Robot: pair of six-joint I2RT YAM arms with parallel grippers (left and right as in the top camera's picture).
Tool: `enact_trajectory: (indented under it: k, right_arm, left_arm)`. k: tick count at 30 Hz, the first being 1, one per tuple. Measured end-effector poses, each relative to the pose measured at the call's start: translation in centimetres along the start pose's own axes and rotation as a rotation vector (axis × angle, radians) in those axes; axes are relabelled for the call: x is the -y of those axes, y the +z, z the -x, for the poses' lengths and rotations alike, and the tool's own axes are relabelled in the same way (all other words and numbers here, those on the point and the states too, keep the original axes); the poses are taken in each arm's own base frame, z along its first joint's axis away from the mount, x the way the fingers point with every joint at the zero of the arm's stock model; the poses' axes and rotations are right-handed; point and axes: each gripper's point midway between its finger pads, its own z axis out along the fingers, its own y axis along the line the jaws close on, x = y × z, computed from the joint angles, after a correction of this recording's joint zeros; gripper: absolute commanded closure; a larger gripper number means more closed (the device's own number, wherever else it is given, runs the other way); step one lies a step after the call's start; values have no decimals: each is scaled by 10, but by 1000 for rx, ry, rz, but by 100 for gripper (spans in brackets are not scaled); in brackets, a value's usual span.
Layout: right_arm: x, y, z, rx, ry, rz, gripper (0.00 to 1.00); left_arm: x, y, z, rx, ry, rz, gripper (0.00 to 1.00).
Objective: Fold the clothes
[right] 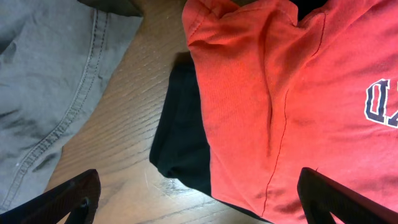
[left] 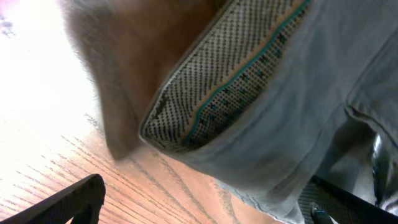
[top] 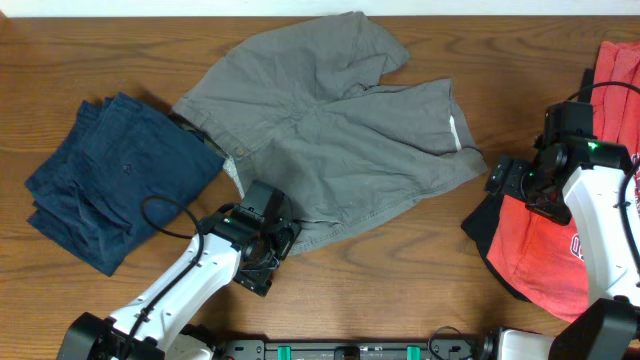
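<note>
1. Grey cotton shorts (top: 340, 130) lie spread mid-counter (top: 90, 40), not yet folded. Near corner w/ pale waistband lining (left: 217, 87) sits at left end effector (top: 272, 238): jaws spread wide, fabric under one finger, nothing clamped
2. Right end effector (right: 199, 186) is also open, holding nothing. It hovers over red T-shirt (right: 280, 93) + black garment (right: 180, 149), just beside the shorts' leg hem
3. Risk: left closes on one layer only, so fold drags crooked or cloth slips out
4. Risk: right dips and snags T-shirt instead of shorts hem
5. Far left, navy trousers (top: 110, 180) seem to touch shorts' corner; a sweeping fold may pull them along
</note>
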Motion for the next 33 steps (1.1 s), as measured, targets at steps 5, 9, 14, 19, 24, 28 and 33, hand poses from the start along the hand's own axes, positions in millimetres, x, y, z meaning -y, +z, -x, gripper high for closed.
enact_trajectory:
  k: [5,9,14,19,24,28,33]
  right_arm:
    - [0,0,0,0,0,0,1]
    - [0,0,0,0,0,0,1]
    - [0,0,0,0,0,1,1]
    - [-3,0,-2,-8,-4,15,1]
    - [-11,0,-6,-31,-24,68,4]
    - [-23,9,-23,-90,-47,138,5]
    - [-39,41,-55,-144,-94,187,4]
  left_arm:
    - [3,0,11,62,-56,-12,38]
    - [4,-1,15,86,-71,-17,48]
    - [3,2,17,97,-97,-24,78]
    - [-9,6,21,115,-99,6,94]
    - [-11,7,22,119,-42,20,94]
    - [-14,6,22,120,50,31,94]
    - [-19,-5,20,124,146,32,94]
